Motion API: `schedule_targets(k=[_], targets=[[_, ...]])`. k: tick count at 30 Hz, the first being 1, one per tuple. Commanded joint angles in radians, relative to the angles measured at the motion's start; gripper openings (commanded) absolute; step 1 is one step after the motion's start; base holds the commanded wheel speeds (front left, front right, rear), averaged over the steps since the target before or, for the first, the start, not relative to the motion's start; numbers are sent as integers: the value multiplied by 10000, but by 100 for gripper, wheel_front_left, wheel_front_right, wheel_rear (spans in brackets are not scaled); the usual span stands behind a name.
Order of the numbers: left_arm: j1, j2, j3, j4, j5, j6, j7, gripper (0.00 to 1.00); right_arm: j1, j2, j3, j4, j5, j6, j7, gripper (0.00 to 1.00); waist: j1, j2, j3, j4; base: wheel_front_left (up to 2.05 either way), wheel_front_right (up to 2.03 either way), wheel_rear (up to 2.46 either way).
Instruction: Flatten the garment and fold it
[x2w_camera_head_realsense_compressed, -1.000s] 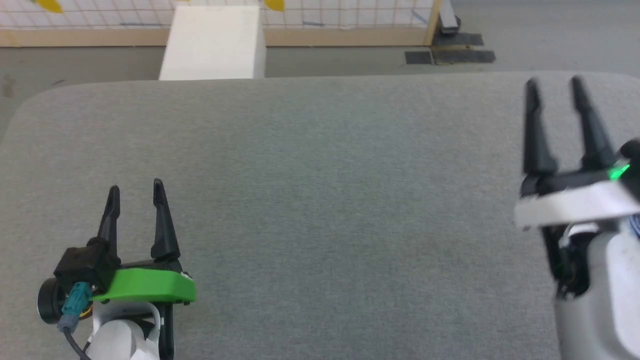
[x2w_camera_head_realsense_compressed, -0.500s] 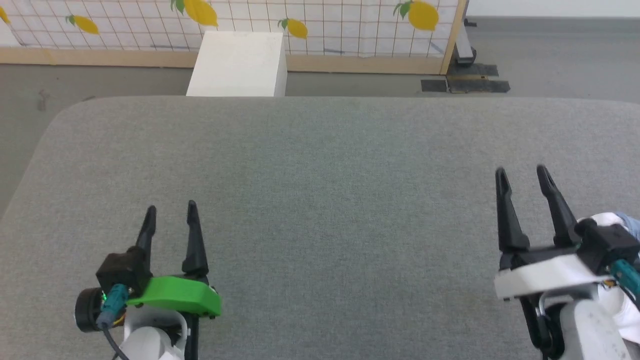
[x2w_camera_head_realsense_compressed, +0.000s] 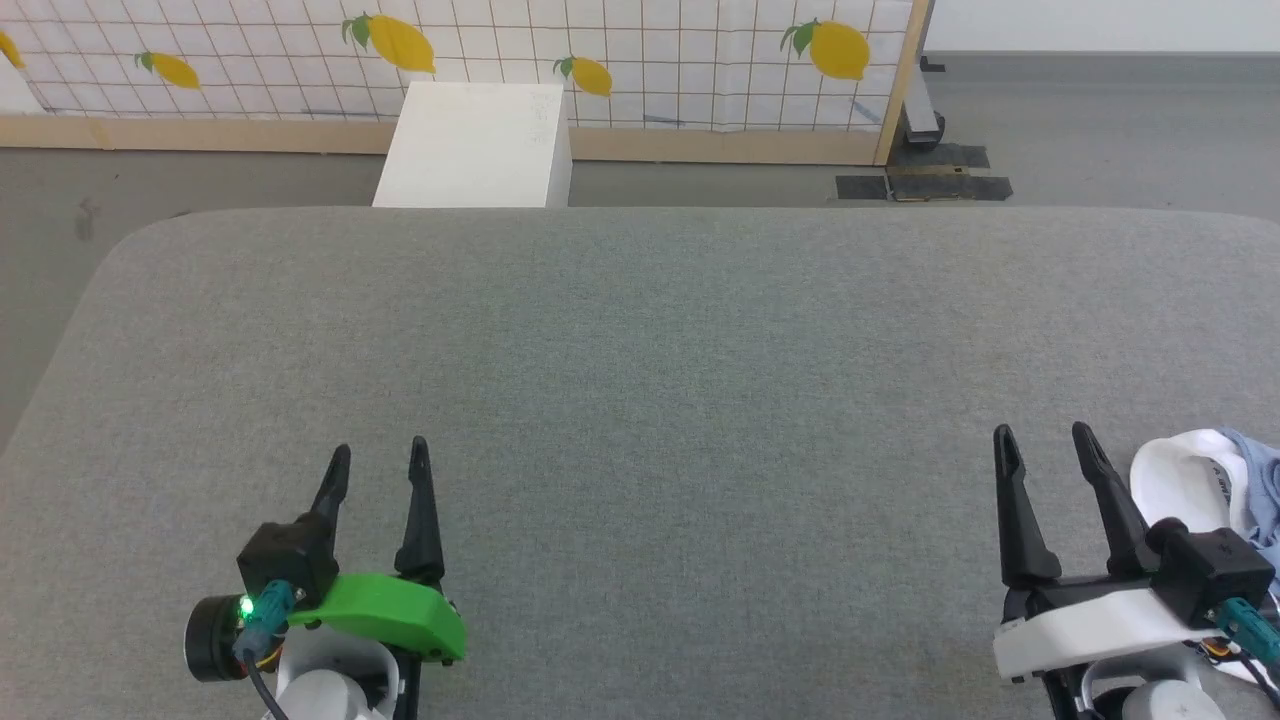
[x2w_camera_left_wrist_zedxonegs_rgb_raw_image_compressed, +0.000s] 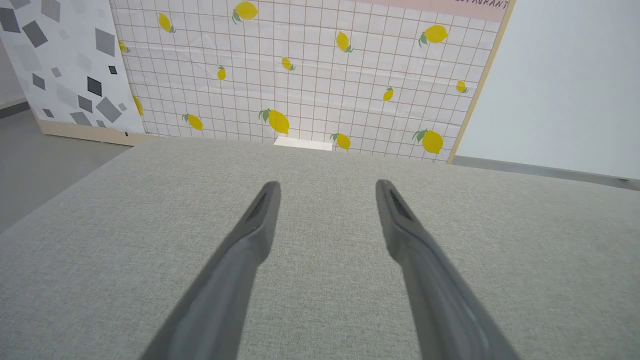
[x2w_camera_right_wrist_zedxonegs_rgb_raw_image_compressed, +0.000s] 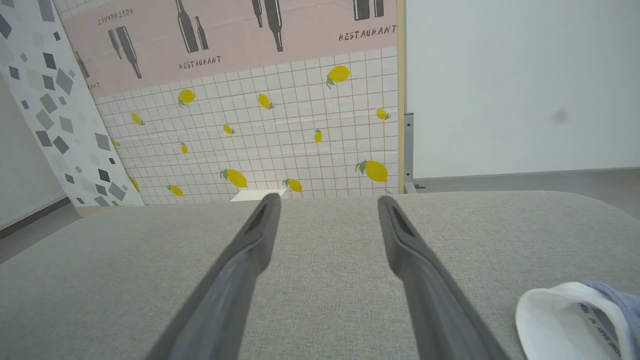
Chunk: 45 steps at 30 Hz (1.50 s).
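A crumpled bit of the garment (x2w_camera_head_realsense_compressed: 1215, 485) lies at the lower right of the grey table, white inside up with light blue cloth at its right rim; most of it runs past the frame edge. The right wrist view has it at the bottom right corner as the garment (x2w_camera_right_wrist_zedxonegs_rgb_raw_image_compressed: 575, 320). My right gripper (x2w_camera_head_realsense_compressed: 1043, 440) stands open just left of it, apart from the cloth, nothing between its fingers (x2w_camera_right_wrist_zedxonegs_rgb_raw_image_compressed: 250, 260). My left gripper (x2w_camera_head_realsense_compressed: 380, 455) is open over bare table at the lower left, and the left wrist view looks along its empty fingers (x2w_camera_left_wrist_zedxonegs_rgb_raw_image_compressed: 255, 235).
The grey fabric-covered table (x2w_camera_head_realsense_compressed: 640, 360) spans the head view, with rounded far corners. Beyond its far edge stands a white box (x2w_camera_head_realsense_compressed: 475, 145) on the floor, before a lemon-patterned tiled partition (x2w_camera_head_realsense_compressed: 500, 50) with a wooden frame.
The head camera has tilted up, so the whole picture has slid down. The right gripper has dropped from high at the right to low near the table's front, and the garment has come into sight.
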Motion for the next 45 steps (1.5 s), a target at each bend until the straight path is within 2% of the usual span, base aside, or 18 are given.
schedule_targets(k=[1,16,17,45], targets=[[-125,-47,-21,54,39,-51,-76,100,138,10,14,-71,35,-15,-56,100,1,0,17,-15,0,0,0],[-305,52,-319,549,231,-148,-89,100,158,10,-78,-59,99,-15,-58,100,1,0,102,-50,0,0,0],[-151,8,-320,535,179,-119,-2,0,69,0,-57,-42,78,0,0,0,1,0,102,-51,0,0,0],[59,-79,-115,32,568,-173,487,0,62,2,35,-204,-269,-3,481,0,1,0,16,25,0,0,0]])
